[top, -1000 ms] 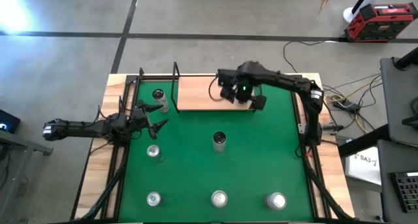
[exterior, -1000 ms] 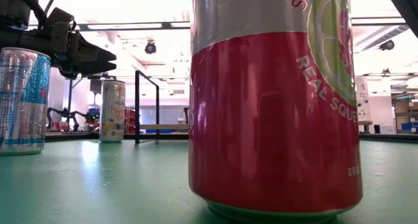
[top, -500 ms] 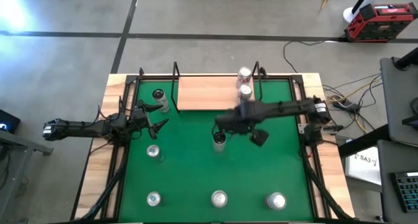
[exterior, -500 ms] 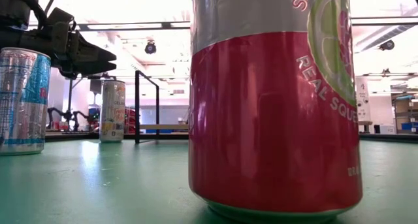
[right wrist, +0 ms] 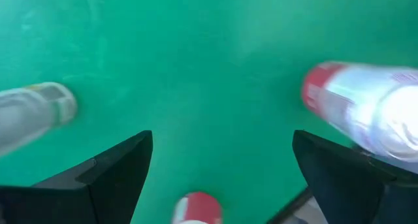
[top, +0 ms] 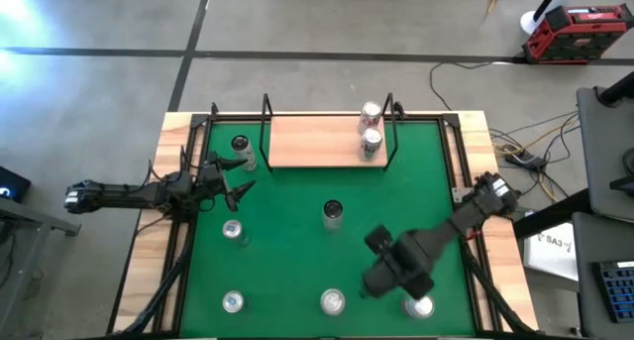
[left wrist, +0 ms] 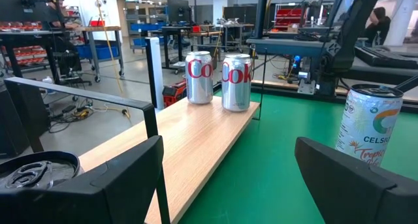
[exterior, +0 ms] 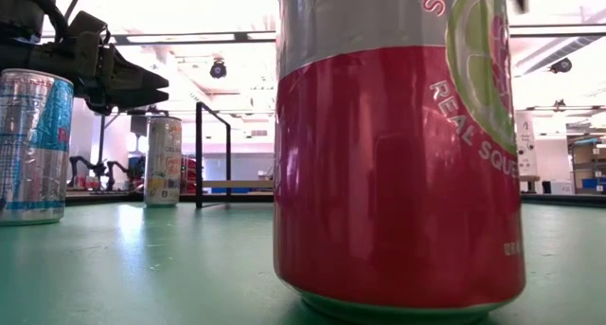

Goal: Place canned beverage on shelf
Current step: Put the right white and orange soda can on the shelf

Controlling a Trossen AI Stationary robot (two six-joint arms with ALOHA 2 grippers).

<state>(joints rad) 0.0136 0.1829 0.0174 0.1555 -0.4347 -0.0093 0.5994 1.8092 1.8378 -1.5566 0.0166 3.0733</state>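
High view: two silver cans (top: 371, 129) are seen upright at right end of light-wood, black-framed shelf (top: 312, 142); right gripper (top: 391, 271) is hung over green mat's front cans.

Left wrist: left gripper (left wrist: 228, 178), jaws wide, empty, is aimed along shelf.

Right wrist: jaws wide, empty; red-and-silver can (right wrist: 366, 110) shown below.

Overhead looks down; low view hugs 1 can (exterior: 398, 154).

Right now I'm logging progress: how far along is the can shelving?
Done: two cans stand at the shelf's right end. In hand: nothing; the right gripper is open over the near row, between the middle can and right can. The left gripper waits open at the left edge. Six cans remain on the green mat.
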